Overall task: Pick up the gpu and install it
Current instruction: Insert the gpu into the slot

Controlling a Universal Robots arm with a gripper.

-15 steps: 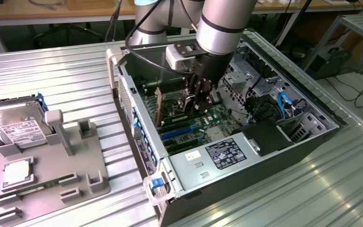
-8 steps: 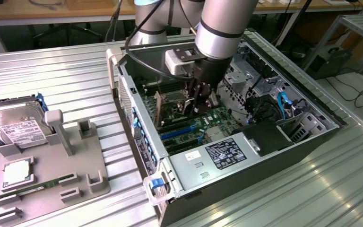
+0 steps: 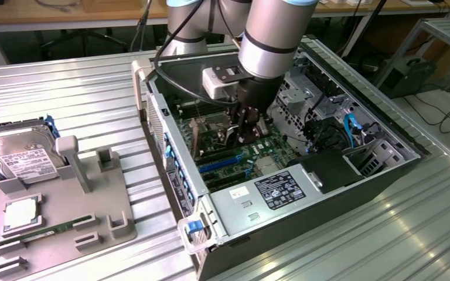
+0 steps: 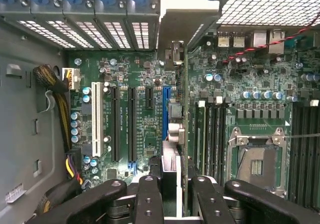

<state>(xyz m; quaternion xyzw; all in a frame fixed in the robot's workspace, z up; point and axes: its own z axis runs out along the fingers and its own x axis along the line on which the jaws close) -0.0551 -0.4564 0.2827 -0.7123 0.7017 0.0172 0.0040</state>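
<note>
End effector (image 4: pixel 170 196) clamps the gpu (image 4: pixel 184 134) edge-on inside the PC case (image 3: pixel 389 170), above the blue slot (image 4: pixel 165 111) (bracket toward rear grille). Keep card vertical, aligned w/ slot.

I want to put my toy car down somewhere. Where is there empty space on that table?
The ribbed metal table is bare between the grey parts holder and the open computer case, and again at the exterior view's lower right of the case. It is crowded inside the case, where the claw holds the gpu over the motherboard.
</note>
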